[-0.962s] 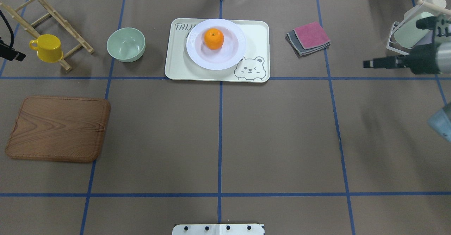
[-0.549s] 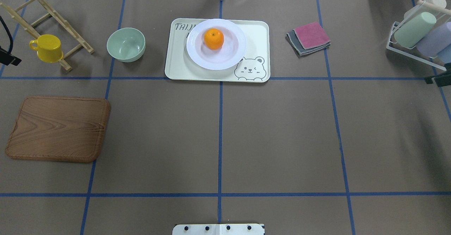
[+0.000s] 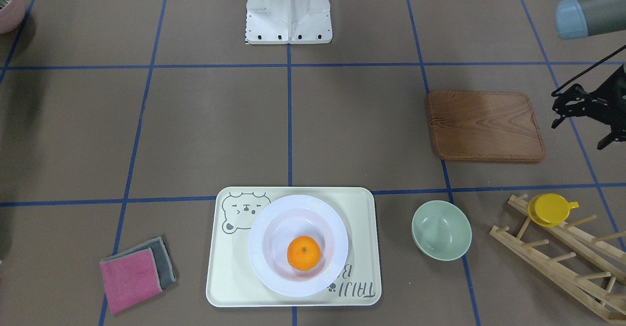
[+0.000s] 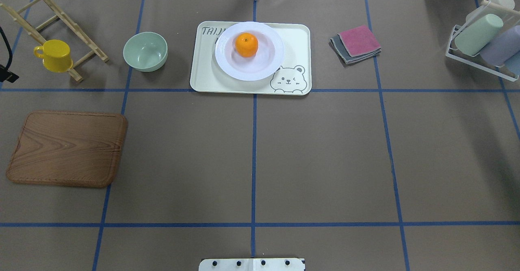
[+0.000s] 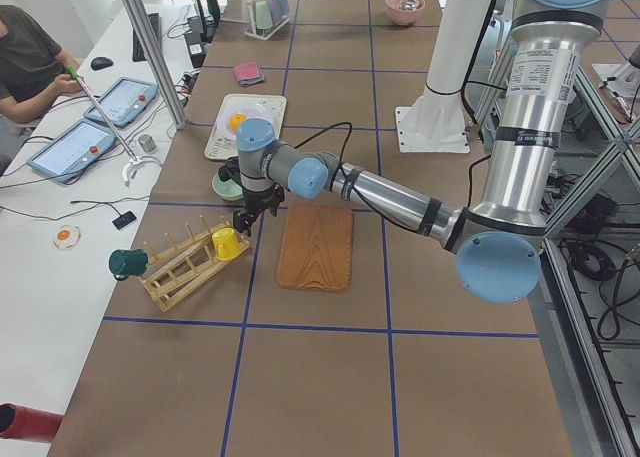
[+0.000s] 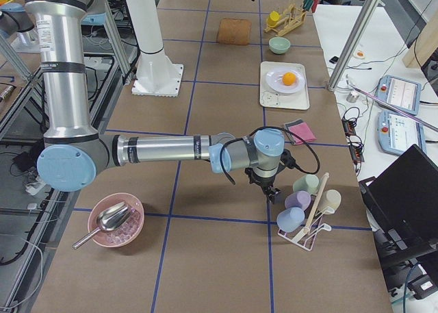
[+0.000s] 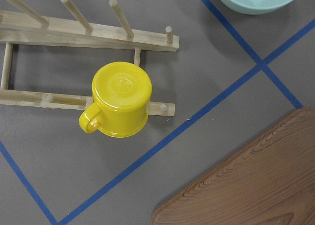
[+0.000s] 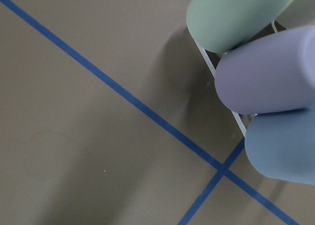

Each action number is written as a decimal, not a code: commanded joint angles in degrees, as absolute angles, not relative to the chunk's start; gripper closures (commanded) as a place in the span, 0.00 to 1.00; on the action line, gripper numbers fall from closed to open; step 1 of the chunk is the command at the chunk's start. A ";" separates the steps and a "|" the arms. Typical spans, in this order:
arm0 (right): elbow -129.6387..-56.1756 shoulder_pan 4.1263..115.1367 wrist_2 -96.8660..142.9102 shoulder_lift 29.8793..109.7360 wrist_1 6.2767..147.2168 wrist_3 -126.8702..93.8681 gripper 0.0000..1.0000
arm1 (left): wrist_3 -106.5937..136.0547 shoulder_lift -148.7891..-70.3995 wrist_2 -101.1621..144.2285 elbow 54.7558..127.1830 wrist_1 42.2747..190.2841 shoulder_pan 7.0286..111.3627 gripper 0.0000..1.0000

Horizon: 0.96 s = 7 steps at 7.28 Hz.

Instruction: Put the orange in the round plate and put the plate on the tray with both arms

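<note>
The orange (image 4: 246,44) lies in the white round plate (image 4: 221,57), and the plate rests on the cream bear tray (image 4: 203,80) at the far middle of the table. From the front, the orange (image 3: 303,252) sits a little off the plate's centre. My left gripper (image 3: 578,134) hangs open and empty beyond the wooden board, far from the tray; its wrist view looks down on the yellow cup. My right gripper (image 6: 271,194) shows in the exterior right view, beside the cup rack, and it is open.
A pale green bowl (image 4: 145,51) stands left of the tray. A yellow cup (image 4: 55,55) hangs on a wooden rack (image 4: 61,19). A wooden board (image 4: 67,148), folded cloths (image 4: 356,43), a rack of pastel cups (image 4: 483,39) and a pink bowl (image 6: 115,220) are also around.
My right arm has pulled back to the right and left the overhead view. The left gripper has slid further off the left edge. Orange, plate and tray have not moved.
</note>
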<state>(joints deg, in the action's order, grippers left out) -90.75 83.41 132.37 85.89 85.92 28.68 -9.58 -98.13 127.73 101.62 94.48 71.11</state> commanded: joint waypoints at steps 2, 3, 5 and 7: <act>-90.97 87.09 132.62 83.41 97.38 38.93 0.00 | -18.85 -98.26 128.32 101.25 87.67 74.42 0.01; -91.31 87.19 132.71 83.06 100.08 38.94 0.00 | -21.07 -98.70 129.19 101.34 83.71 76.18 0.01; -92.02 87.80 132.80 82.97 102.47 38.94 0.00 | -20.92 -98.18 132.62 101.16 82.88 76.20 0.01; -97.09 87.71 132.63 83.58 107.39 38.94 0.00 | -20.48 -97.91 132.71 101.34 83.23 76.29 0.01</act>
<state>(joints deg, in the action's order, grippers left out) -94.11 87.69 132.71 83.10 105.23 38.93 -20.68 -98.04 132.49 101.22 83.15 76.23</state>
